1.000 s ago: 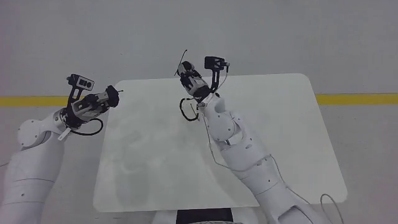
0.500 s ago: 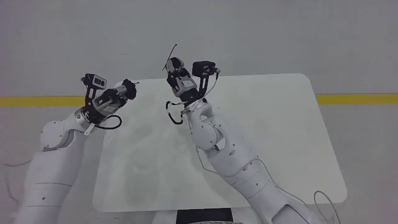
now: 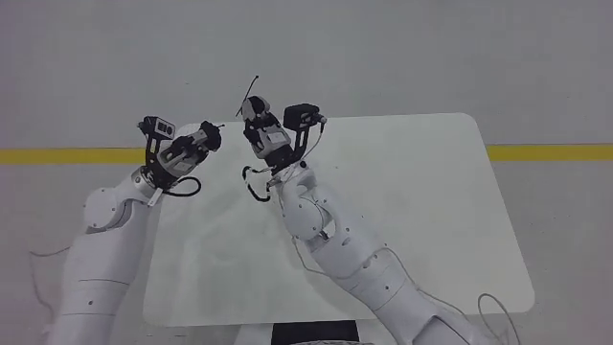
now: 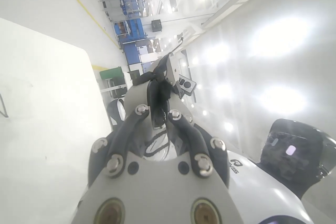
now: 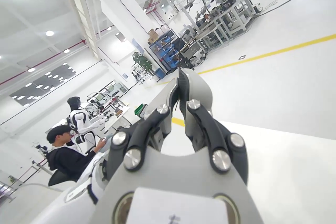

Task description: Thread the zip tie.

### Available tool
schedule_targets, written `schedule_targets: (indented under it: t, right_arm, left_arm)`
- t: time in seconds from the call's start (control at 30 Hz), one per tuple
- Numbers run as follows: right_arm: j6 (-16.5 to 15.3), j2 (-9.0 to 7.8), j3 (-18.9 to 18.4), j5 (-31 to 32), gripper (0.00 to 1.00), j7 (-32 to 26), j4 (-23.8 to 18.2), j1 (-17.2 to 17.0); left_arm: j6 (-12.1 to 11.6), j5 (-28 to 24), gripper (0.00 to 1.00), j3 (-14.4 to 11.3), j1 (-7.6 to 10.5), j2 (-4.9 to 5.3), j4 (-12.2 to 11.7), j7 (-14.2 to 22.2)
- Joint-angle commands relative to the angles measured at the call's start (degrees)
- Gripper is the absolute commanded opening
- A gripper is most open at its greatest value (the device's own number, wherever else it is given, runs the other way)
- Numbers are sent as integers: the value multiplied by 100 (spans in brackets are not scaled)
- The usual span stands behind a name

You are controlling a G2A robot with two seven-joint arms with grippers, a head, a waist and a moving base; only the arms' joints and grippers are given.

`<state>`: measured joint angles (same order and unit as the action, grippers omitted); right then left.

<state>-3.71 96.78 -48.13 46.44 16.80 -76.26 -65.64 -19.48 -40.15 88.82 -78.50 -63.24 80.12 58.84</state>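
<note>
A thin black zip tie point(image 3: 251, 88) sticks up and away from my right gripper point(image 3: 252, 111), which is shut on it above the table's far left edge. In the right wrist view the tie's tip point(image 5: 179, 72) pokes out between the closed fingers of the right gripper point(image 5: 179, 89). My left gripper point(image 3: 212, 134) hangs just left of it, a short gap apart, over the table's far left corner. The left gripper point(image 4: 157, 89) is shut; I cannot tell whether the dark bit at its tips is held. Beyond it, the tie point(image 4: 174, 47) shows as a fine black line.
The white table point(image 3: 412, 220) has rounded corners, and its top is bare to the right of and nearer than both grippers. A black cable loop point(image 3: 251, 180) hangs under the right wrist. A yellow floor line point(image 3: 536, 151) runs behind the table.
My right gripper has moved left with the zip tie. The left gripper has moved right and farther away, towards it. The gap between them has shrunk to a short one.
</note>
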Motion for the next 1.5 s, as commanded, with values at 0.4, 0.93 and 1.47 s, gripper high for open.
schedule_targets:
  t: [0.4, 0.93, 1.47]
  right_arm:
    - [-224, 40, 279, 605, 0, 215, 12, -31]
    - [61, 184, 450, 1106, 0, 713, 527, 123]
    - [106, 241, 354, 1348, 0, 882, 665, 118]
  left_arm:
    - [0, -2, 0, 0, 0, 0, 0, 0]
    - [0, -2, 0, 0, 0, 0, 0, 0]
    - [0, -2, 0, 0, 0, 0, 0, 0]
